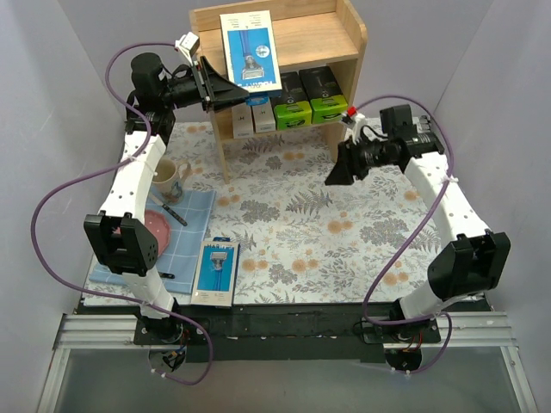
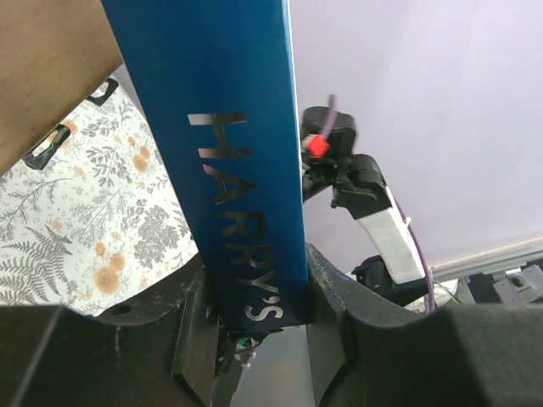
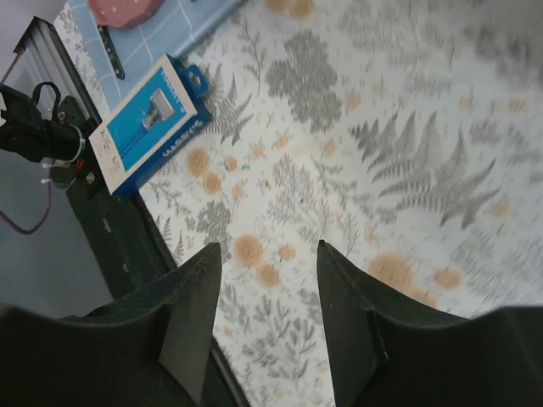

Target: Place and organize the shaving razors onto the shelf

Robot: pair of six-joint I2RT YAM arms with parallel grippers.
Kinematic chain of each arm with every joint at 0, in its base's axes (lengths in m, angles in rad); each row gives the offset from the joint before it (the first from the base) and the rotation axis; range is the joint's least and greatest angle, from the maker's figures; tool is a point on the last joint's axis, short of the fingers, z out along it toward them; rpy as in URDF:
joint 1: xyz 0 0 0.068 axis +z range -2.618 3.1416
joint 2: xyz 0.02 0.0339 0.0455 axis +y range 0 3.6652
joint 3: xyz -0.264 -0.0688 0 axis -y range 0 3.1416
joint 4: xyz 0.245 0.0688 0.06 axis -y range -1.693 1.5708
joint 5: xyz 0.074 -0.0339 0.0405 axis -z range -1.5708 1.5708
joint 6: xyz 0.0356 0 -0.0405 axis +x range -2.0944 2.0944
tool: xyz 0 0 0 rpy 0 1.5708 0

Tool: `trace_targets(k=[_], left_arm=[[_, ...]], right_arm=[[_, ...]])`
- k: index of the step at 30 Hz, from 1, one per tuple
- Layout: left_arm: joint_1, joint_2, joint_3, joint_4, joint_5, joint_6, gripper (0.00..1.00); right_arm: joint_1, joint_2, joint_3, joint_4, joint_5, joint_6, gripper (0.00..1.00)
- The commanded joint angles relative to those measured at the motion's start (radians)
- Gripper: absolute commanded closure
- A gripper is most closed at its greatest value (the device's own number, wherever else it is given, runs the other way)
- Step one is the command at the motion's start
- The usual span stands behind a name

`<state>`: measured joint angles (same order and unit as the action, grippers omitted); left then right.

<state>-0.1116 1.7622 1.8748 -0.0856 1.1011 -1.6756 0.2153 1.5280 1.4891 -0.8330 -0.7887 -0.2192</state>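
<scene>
Reaches to the far left with the left arm (image 1: pixel 138 172), forearm level and pointing right, left gripper (image 1: pixel 226 88) clamped on the lower edge of a blue razor pack (image 1: pixel 250 47). Bends the right arm (image 1: pixel 439 194) at the elbow on the right, right gripper (image 3: pixel 268 253) spread open, aimed down and leftward.

bright, even light overhead; soft shadow under the shelf (image 1: pixel 314 34); near fingers (image 3: pixel 188 322) slightly blurred

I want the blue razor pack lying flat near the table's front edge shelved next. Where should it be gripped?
Grip the blue razor pack across its narrow width, mid-length, coming straight down from above: it lies flat, picture up, with both long edges exposed. The right pincer is open and empty, so it likely suits.
</scene>
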Motion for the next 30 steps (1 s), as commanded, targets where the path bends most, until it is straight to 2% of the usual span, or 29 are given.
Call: trace_targets(k=[1,5,9,12,14,18,25,30], left_arm=[[0.001,-0.01,0.073,-0.019,-0.038,-0.021,0.8],[0.004,-0.021,0.075,-0.055,-0.061,0.011,0.71],[0.006,-0.036,0.049,-0.08,-0.063,0.025,0.72],[0.007,-0.04,0.038,-0.1,-0.066,0.028,0.73],[0.007,-0.046,0.034,-0.111,-0.072,0.031,0.71],[0.01,-0.052,0.029,-0.121,-0.075,0.043,0.59],[0.021,-0.044,0.032,-0.129,-0.083,0.048,0.51],[0.024,-0.049,0.024,-0.131,-0.087,0.056,0.48]], right_arm=[[0.132,0.079,0.256,0.002,0.011,-0.051,0.46],[0.219,0.191,0.584,-0.008,0.063,-0.052,0.54],[0.28,0.3,0.768,0.052,0.106,-0.025,0.64],[0.325,0.336,0.838,0.109,0.143,0.003,0.69],[0.357,0.342,0.841,0.159,0.154,0.018,0.69],[0.392,0.377,0.872,0.186,0.183,0.032,0.7],[0.412,0.426,0.945,0.204,0.262,0.035,0.7],[0.409,0.353,0.809,0.357,0.364,0.043,0.7]])
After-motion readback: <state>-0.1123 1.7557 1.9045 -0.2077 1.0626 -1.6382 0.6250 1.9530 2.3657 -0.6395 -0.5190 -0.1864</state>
